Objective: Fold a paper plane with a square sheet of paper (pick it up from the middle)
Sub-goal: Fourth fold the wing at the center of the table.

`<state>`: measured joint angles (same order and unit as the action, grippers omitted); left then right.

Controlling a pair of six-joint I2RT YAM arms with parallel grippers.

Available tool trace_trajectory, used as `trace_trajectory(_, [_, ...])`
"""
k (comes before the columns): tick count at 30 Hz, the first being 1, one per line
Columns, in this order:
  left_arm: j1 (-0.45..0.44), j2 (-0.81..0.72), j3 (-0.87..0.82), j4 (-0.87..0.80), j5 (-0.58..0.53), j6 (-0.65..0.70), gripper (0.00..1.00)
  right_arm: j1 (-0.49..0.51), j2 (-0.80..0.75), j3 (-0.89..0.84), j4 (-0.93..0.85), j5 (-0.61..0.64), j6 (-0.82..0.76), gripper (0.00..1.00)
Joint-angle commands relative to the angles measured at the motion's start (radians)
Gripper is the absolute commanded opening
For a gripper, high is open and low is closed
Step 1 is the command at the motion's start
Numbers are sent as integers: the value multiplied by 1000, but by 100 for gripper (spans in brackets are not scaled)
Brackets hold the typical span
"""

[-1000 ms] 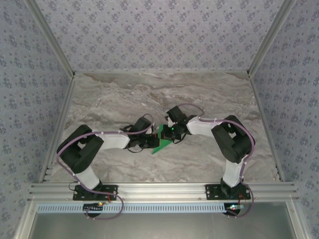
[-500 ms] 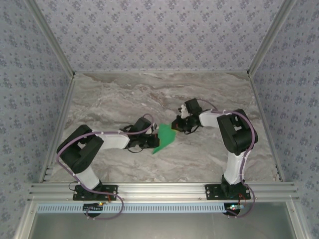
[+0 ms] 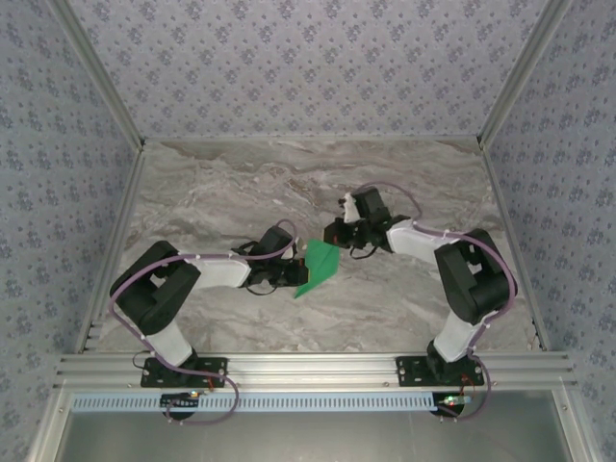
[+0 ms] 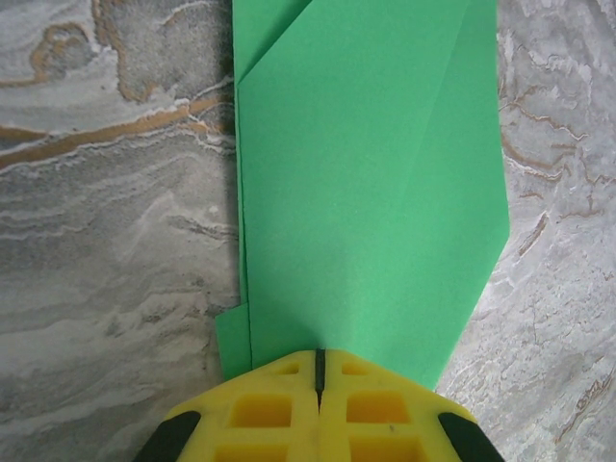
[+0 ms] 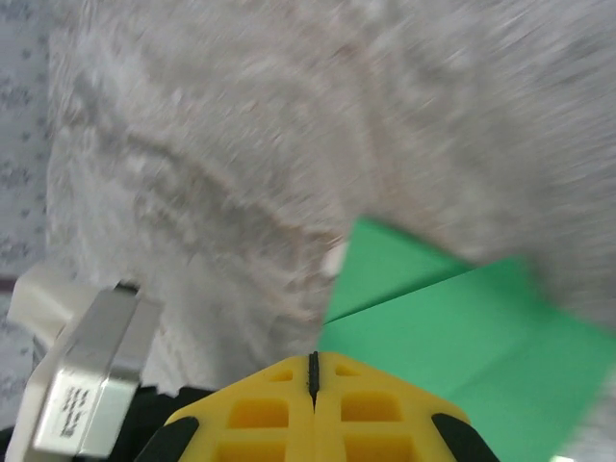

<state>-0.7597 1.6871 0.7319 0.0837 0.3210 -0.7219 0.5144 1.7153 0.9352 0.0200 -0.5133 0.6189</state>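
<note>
**Both grippers shut, part-folded green sheet mid-table**

You've got the marble table (image 3: 241,183) with both arms reaching in toward its middle. The left arm (image 3: 217,271) lies low, stretched right from its base. The right arm (image 3: 452,265) bends back left, elbow out on the right side.

The green paper sheet (image 3: 318,264) lies flat between the two wrists, about mid-table and a touch near of centre. It's part-folded. The left wrist view shows a long shape with one straight edge, a diagonal flap at one far corner and a slanted edge on the opposite side.

Left gripper (image 4: 318,358): the yellow fingers are pressed together, with the tips on the sheet's left end. The sheet runs under the tips, not between them.

Right gripper (image 5: 313,358): the fingers are pressed together too and grip nothing. It's just beside the sheet's far corner. That view is blurred, so you can't tell whether the tips touch the paper.
</note>
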Motion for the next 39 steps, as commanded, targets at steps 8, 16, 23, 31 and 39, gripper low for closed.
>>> trace_trajectory(8, [-15, 63, -49, -206, -36, 18, 0, 22, 144, -15, 12, 33, 35, 0])
trace_trajectory(16, [-15, 60, -63, -187, -28, 17, 0, -176, 223, 35, -16, 66, 19, 0])
trace_trajectory(23, [-16, 60, -57, -158, -28, 9, 0, -169, 83, 19, -37, 96, 28, 1])
trace_trajectory(31, [-15, 55, -46, -155, -27, 9, 0, 7, -20, -121, 87, 81, 141, 1])
trace_trajectory(39, [-15, 31, -35, -162, -22, 15, 0, 88, 106, -76, 97, 77, 174, 0])
